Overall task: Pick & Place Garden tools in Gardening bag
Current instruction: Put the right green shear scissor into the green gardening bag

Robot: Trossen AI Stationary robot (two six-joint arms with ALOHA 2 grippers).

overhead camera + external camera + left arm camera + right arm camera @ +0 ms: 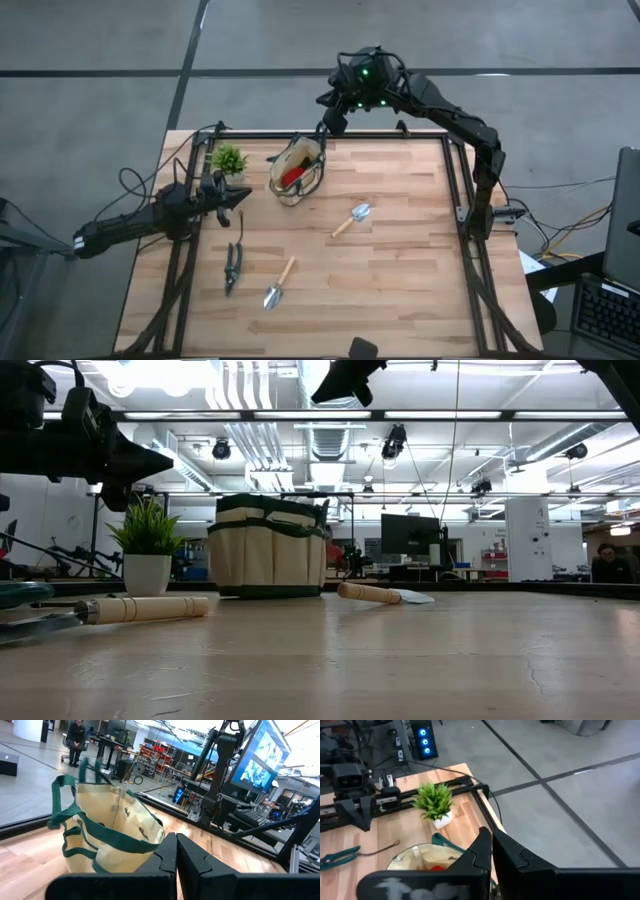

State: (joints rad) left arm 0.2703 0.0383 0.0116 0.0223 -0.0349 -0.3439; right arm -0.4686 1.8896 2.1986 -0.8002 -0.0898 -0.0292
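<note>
Beige fabric gardening bag (297,168): stands at the table's far edge, red item inside. Wooden-handled metal trowels (351,219), (279,284) and dark shears (232,266) lie loose. Right gripper (330,122): above bag, jaws together; open before descending squarely onto a trowel handle. Left gripper (240,196): jaws together, idle.

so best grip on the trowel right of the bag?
Take the trowel by its wooden handle, coming straight down from above. It lies flat on the table, blade up-right in the high view, handle down-left, so set the claw fingers across the handle. The handle is straight and clear of other things; the blade is wide and flat.
</note>
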